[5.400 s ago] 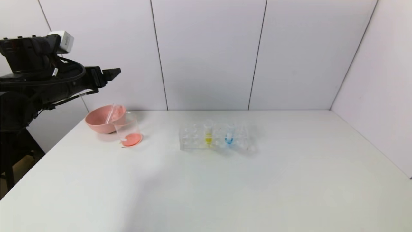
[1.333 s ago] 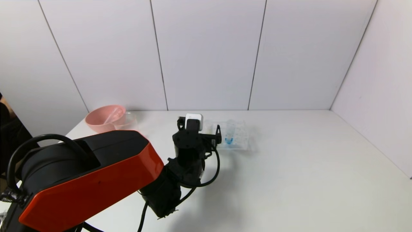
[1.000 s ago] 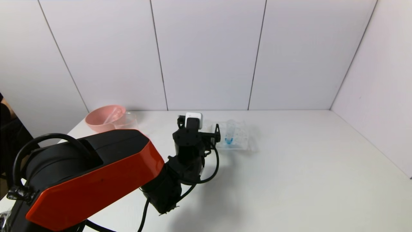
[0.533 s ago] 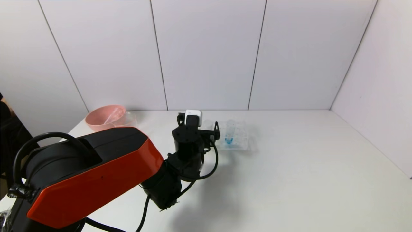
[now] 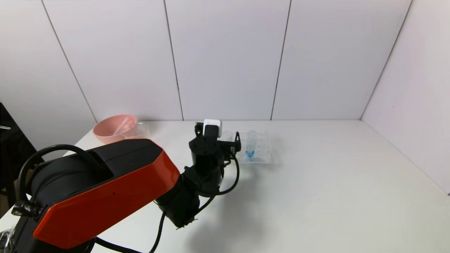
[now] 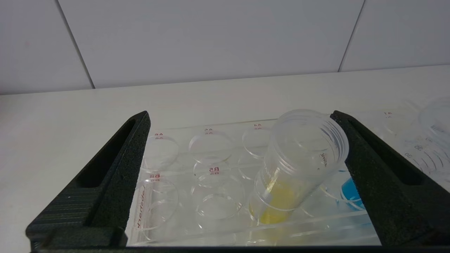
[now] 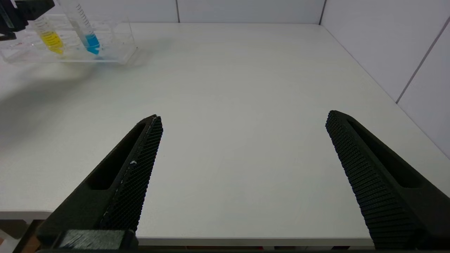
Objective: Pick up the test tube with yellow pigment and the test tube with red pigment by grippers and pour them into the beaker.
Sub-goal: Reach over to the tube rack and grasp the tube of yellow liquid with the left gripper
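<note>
Over the last seconds the left hand (image 6: 242, 154) had reached the rack (image 6: 211, 196) and, spread wide, bracketed the test tube with yellow pigment (image 6: 291, 168) without gripping yet, so closing seemed next.

The right half of the table (image 5: 334, 182) lies open; the rack (image 5: 260, 149) and blue tube (image 5: 250, 146) crowd the far middle.

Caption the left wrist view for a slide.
Open left gripper straddling the test tube with yellow pigment, which stands tilted in its clear rack.
</note>
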Available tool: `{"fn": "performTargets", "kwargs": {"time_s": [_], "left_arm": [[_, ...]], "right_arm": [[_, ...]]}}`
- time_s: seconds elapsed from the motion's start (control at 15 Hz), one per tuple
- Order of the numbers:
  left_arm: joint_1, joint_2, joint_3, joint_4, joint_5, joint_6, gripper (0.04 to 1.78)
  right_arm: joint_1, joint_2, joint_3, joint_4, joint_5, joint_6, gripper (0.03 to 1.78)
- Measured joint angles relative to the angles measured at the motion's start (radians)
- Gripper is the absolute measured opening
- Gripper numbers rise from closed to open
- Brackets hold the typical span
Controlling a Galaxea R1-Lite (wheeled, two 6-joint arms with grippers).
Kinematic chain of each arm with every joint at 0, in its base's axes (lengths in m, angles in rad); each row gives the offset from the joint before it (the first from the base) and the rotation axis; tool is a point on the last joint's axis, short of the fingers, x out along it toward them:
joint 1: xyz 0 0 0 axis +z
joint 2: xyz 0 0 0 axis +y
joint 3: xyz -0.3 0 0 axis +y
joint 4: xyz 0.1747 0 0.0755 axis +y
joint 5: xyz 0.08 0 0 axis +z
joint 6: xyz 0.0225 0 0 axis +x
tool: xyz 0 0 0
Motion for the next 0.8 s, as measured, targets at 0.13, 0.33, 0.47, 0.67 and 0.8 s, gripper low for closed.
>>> {"fn": "performTargets", "kwargs": {"time_s": [0.13,0.33,0.47,0.67,0.8], "left_arm": [[0.000,0.001,-0.005,0.000,0.000,0.003,1.78],[-0.002,0.006,-0.011,-0.004,0.000,0.018,1.78],[-0.008,0.009,-0.019,-0.004,0.000,0.018,1.78],[-0.018,0.016,-0.026,-0.007,0.000,0.019,1.78],[-0.025,0.020,-0.027,-0.007,-0.001,0.018,1.78]], "right_arm": [[0.000,0.000,0.000,0.000,0.000,0.000,1.70],[0.000,0.000,0.000,0.000,0.000,0.000,1.70],[0.000,0.000,0.000,0.000,0.000,0.000,1.70],[0.000,0.000,0.000,0.000,0.000,0.000,1.70],[0.000,0.000,0.000,0.000,0.000,0.000,1.70]]}}
